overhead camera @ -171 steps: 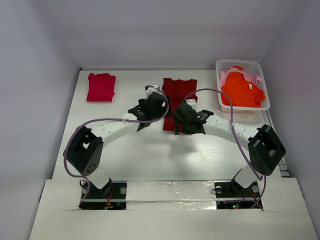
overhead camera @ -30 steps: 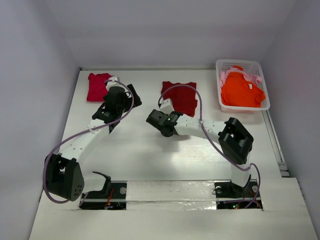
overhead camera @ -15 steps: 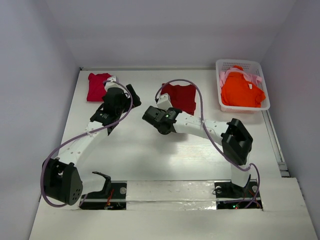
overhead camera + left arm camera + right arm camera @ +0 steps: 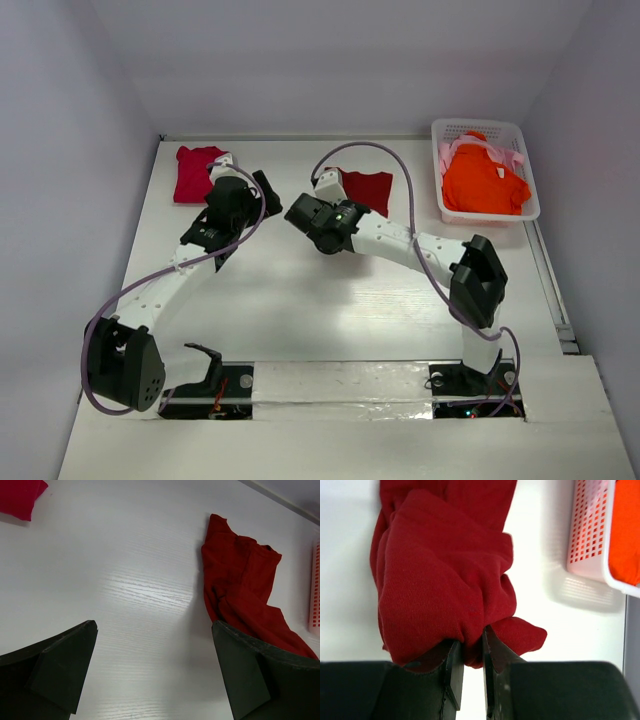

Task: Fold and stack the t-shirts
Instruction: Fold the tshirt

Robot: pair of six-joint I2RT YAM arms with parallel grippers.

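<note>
My right gripper (image 4: 333, 197) (image 4: 472, 642) is shut on a bunched fold of the dark red t-shirt (image 4: 367, 188) (image 4: 440, 565), which hangs crumpled from the jaws with its far part on the table. The left gripper (image 4: 262, 187) (image 4: 154, 626) stands open over bare table, left of that shirt (image 4: 240, 580), with nothing between its fingers. A folded crimson-pink t-shirt (image 4: 196, 173) (image 4: 20, 497) lies at the back left. The orange t-shirt (image 4: 485, 180) (image 4: 627, 530) and a pale pink one (image 4: 482, 148) sit in the basket.
The white lattice basket (image 4: 485, 125) (image 4: 590, 535) stands at the back right corner, close to the right wall. White walls enclose the table on the back and both sides. Purple cables loop over both arms.
My right gripper has moved left and toward the back, dragging the dark red t-shirt into a smaller bunch. The left arm has moved left and stays open.
</note>
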